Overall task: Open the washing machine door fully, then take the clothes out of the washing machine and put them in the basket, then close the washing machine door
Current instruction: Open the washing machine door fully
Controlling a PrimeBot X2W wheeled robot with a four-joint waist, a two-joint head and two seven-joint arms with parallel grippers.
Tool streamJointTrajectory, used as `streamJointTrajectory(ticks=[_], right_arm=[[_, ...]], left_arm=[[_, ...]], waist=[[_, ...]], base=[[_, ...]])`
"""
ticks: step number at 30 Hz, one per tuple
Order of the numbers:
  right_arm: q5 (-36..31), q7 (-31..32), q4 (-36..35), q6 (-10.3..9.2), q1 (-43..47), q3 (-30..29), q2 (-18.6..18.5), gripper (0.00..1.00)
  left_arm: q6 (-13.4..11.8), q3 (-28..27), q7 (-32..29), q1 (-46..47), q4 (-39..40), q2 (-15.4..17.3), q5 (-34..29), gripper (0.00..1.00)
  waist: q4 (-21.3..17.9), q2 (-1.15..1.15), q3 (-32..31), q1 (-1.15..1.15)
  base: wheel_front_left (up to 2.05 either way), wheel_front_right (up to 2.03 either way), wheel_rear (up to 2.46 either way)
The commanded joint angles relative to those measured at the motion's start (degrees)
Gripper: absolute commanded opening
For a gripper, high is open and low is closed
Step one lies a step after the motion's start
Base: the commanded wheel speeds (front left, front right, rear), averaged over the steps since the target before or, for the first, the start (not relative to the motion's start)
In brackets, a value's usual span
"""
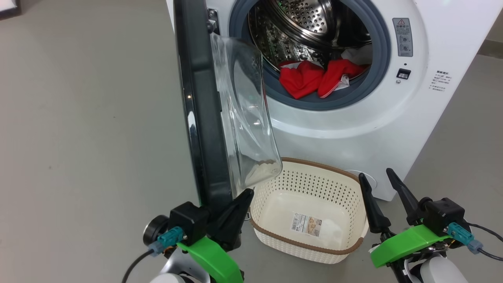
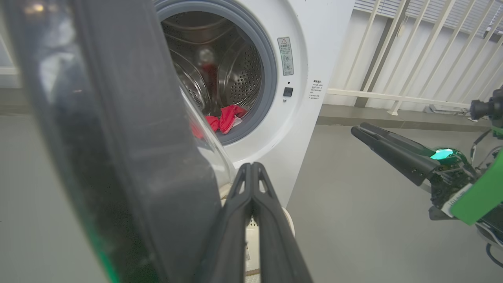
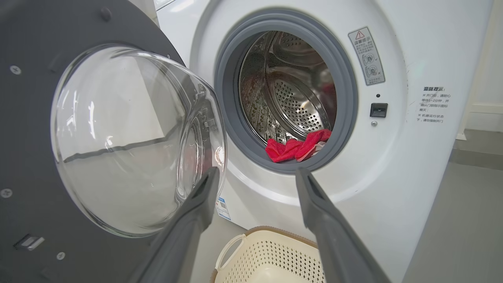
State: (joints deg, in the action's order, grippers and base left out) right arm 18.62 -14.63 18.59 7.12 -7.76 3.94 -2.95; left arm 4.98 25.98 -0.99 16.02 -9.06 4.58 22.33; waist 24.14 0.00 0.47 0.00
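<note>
Grey floor carried the washing machine at 1 o'clock, with the washing machine door standing open edge-on at 10 o'clock and red clothes at the drum mouth's 6 o'clock. The basket sat at 6 o'clock, just before the machine. The left gripper at 7 o'clock had its fingers pressed together just beside the door's lower edge; the right gripper at 4 o'clock had its fingers spread apart beside the basket.

One washing machine, one basket (two pincers).

Jaws together on left arm, apart on right arm.
</note>
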Motion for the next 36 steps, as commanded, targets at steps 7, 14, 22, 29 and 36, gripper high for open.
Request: streamJointTrajectory(ticks=[7, 14, 22, 29, 36], right_arm=[[0.54, -0.37, -0.71, 0.36, -1.35, 1.07, 0.07, 1.0], [0.34, -0.37, -0.42, 0.36, -1.2, 1.12, 0.07, 1.0], [0.4, -0.37, -0.15, 0.36, -0.97, 0.89, 0.07, 1.0], [0.79, -0.37, 0.14, 0.36, -1.47, 1.88, 0.07, 1.0], [0.87, -0.37, 0.45, 0.36, -1.26, 2.72, 0.07, 1.0]], left_arm=[[-1.95, -3.32, 1.21, 0.56, 0.56, 1.41, 0.04, 0.0], [-3.14, -4.49, 1.92, 0.27, 0.7, 2.3, 0.12, 0.0], [-4.4, -6.29, 2.31, -0.42, 0.94, 3.76, 0.77, 0.0], [-7.68, -8.75, 2.45, -0.6, 0.65, 6.82, -1.06, 0.0], [-10.45, -11.92, 3.29, -0.59, -0.48, 8.47, -0.85, 0.0]], waist=[[1.34, 0.0, 0.39, 0.0], [3.34, 0.0, 0.5, 0.0], [5.7, 0.0, 0.57, 0.0], [6.06, 0.0, 1.08, 0.0], [5.97, 0.0, 1.23, 0.0]], base=[[0.0, 0.0, 0.0], [0.0, 0.0, 0.0], [0.0, 0.0, 0.0], [0.0, 0.0, 0.0], [0.0, 0.0, 0.0]])
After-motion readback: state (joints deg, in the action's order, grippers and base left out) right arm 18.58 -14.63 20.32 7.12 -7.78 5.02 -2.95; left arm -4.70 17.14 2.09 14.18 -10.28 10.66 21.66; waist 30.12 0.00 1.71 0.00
